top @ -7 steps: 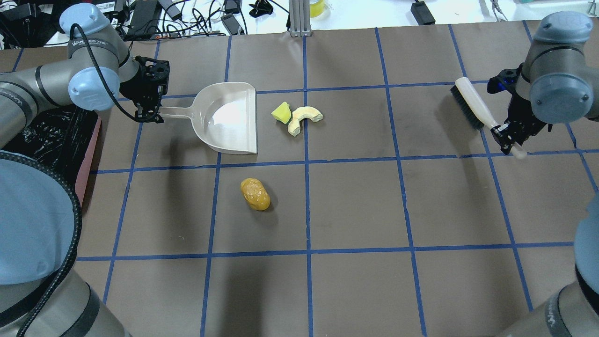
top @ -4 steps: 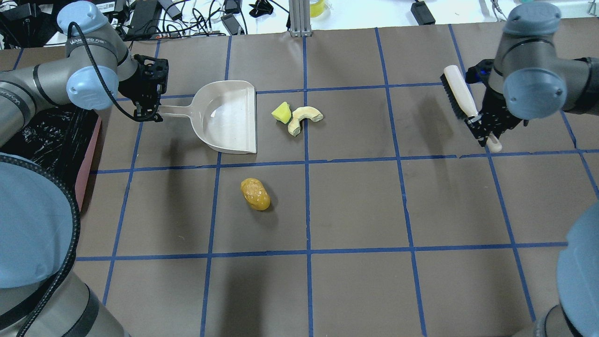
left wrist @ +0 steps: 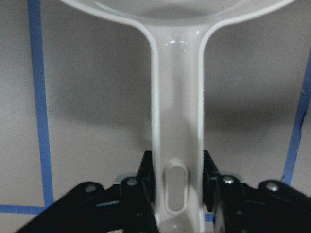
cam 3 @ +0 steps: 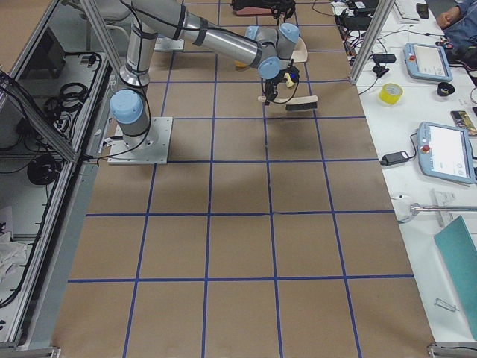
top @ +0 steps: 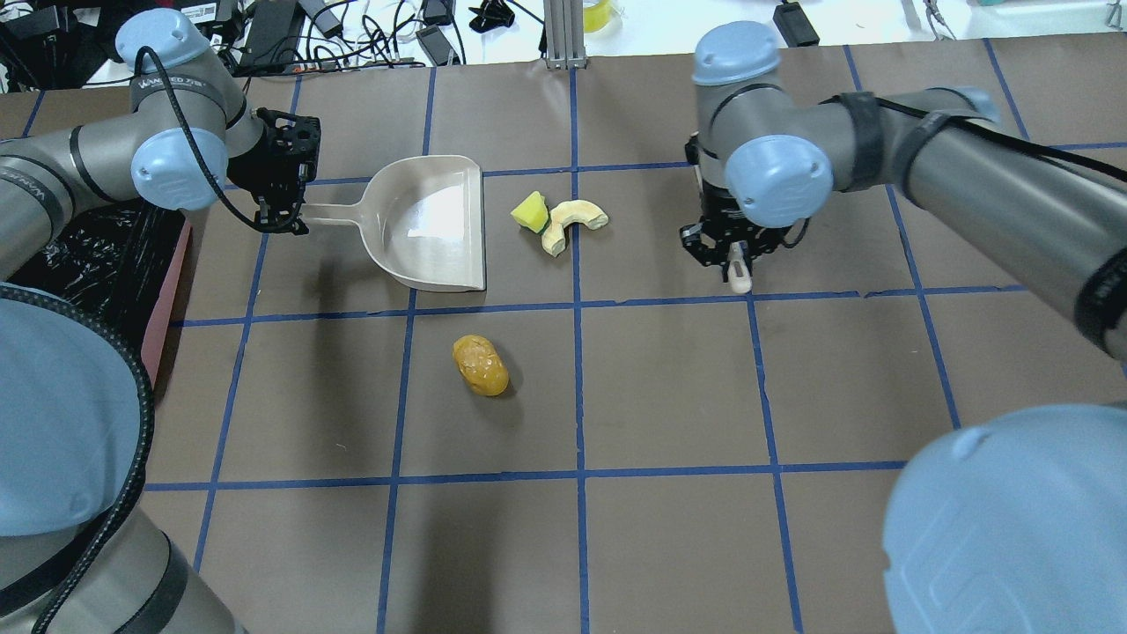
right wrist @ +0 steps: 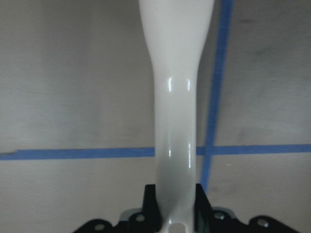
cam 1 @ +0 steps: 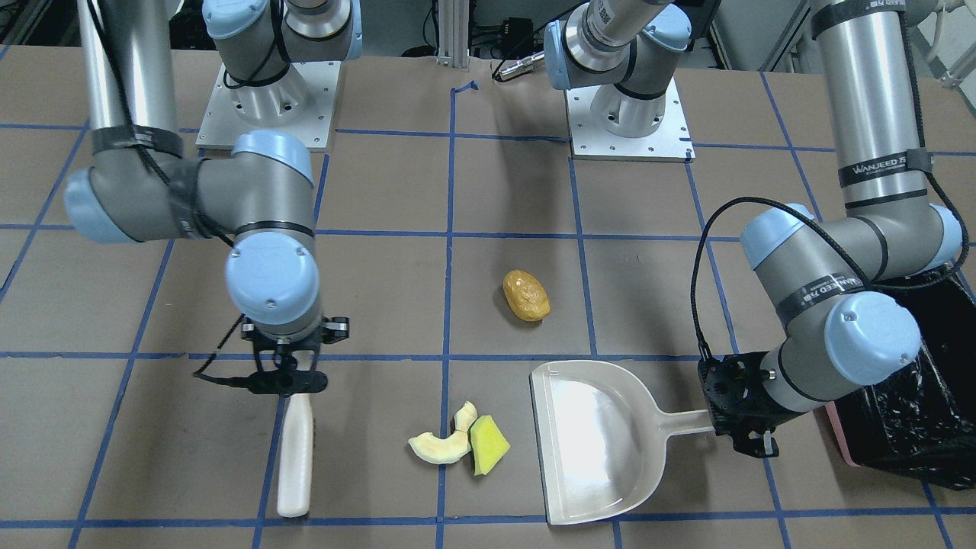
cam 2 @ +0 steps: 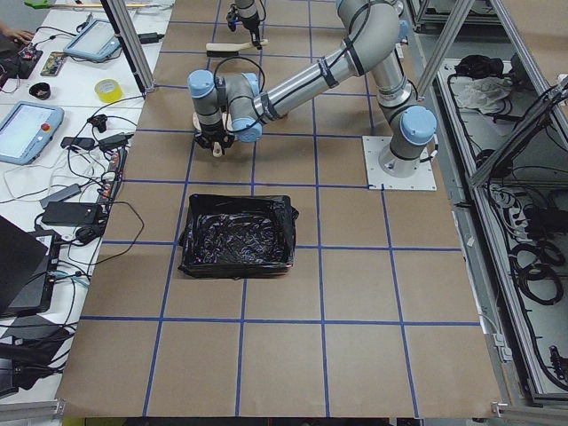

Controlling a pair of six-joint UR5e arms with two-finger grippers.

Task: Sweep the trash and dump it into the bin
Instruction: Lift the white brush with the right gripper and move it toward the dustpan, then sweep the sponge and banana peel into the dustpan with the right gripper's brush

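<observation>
The trash lies on the brown table: a golden-brown potato-like oval (top: 481, 365), a pale rind slice (top: 574, 218) and a yellow-green wedge (top: 529, 212) touching it. My left gripper (top: 286, 216) is shut on the handle of the cream dustpan (top: 431, 224), whose mouth faces the wedge and rind. My right gripper (top: 732, 255) is shut on the cream brush (cam 1: 296, 457), held low just right of the rind. The bin (top: 167, 282), pink with a black bag, stands on the left of the table behind my left arm.
Blue tape lines grid the table. Cables and power bricks lie beyond the far edge, with an aluminium post (top: 563, 35) there. The two arm bases (cam 1: 267, 99) stand at the robot's side. The bin also shows in the exterior left view (cam 2: 238, 235).
My right arm has swung left with the brush, from farther right to just right of the rind and wedge. The left gripper and dustpan have barely moved.
</observation>
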